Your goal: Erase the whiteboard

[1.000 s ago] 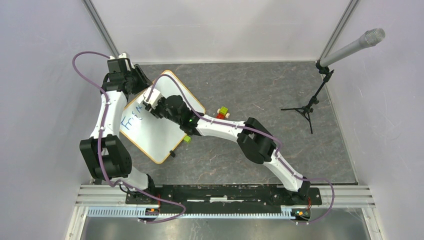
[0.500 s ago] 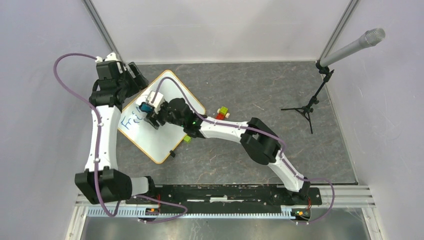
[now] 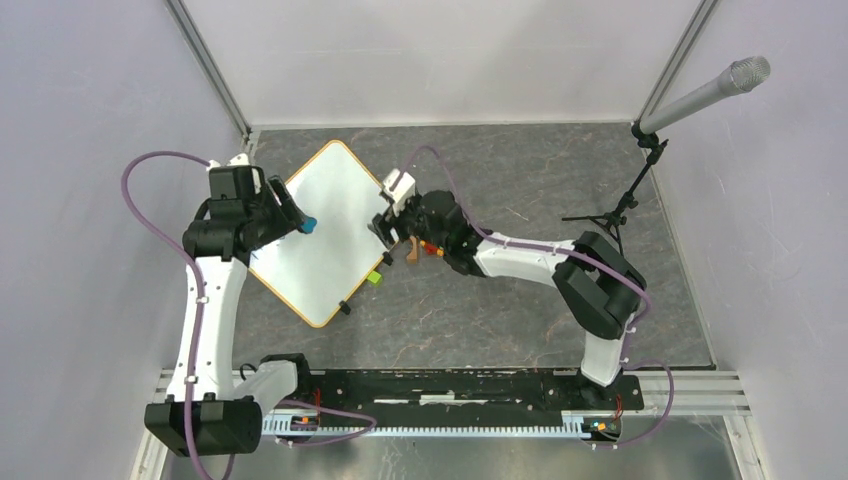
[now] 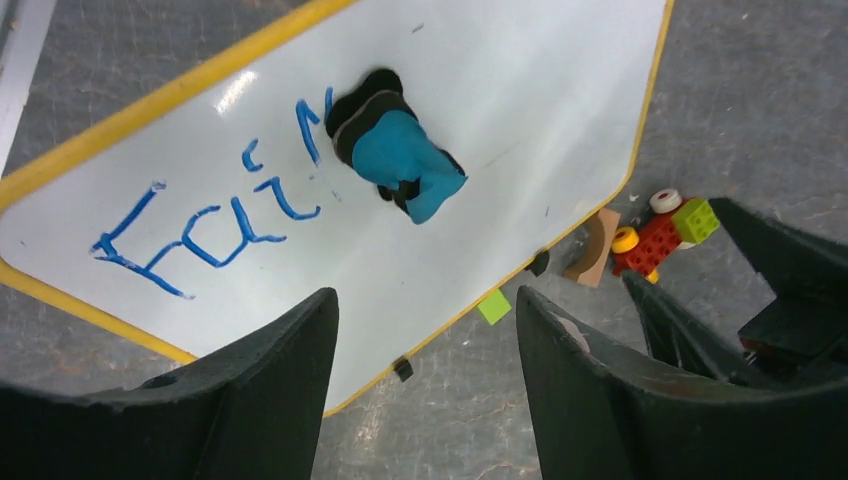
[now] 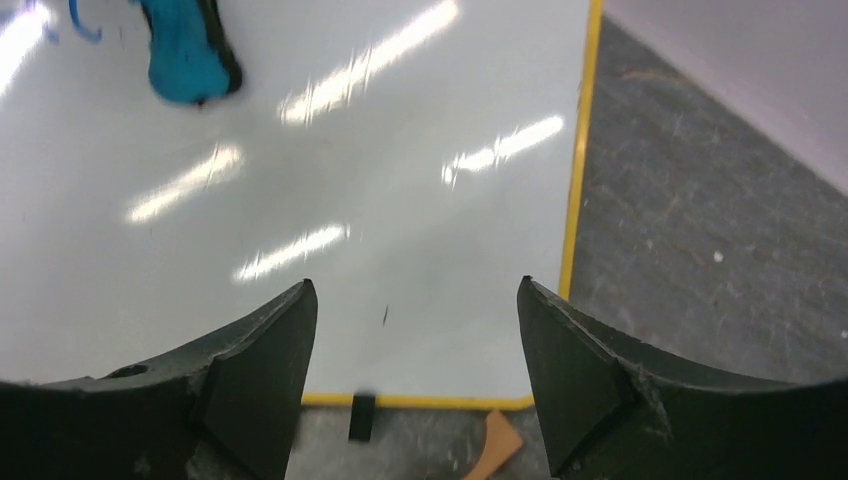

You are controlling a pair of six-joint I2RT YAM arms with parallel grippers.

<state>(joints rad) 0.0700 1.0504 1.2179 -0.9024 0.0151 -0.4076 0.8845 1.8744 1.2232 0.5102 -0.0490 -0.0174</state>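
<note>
Left gripper [image 4: 425, 300] (jaws spread) hovers over the whiteboard [image 4: 520, 90].

The grey table [image 3: 500, 310] carries whiteboard [image 3: 330, 250], toy blocks [image 4: 665, 232], microphone stand [image 3: 612, 218].

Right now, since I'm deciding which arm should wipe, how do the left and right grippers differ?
The left gripper hangs over the blue writing and eraser on the whiteboard; the right gripper faces clean board. Left is over the board's left side, right at its right rim. Both are open and empty.
</note>
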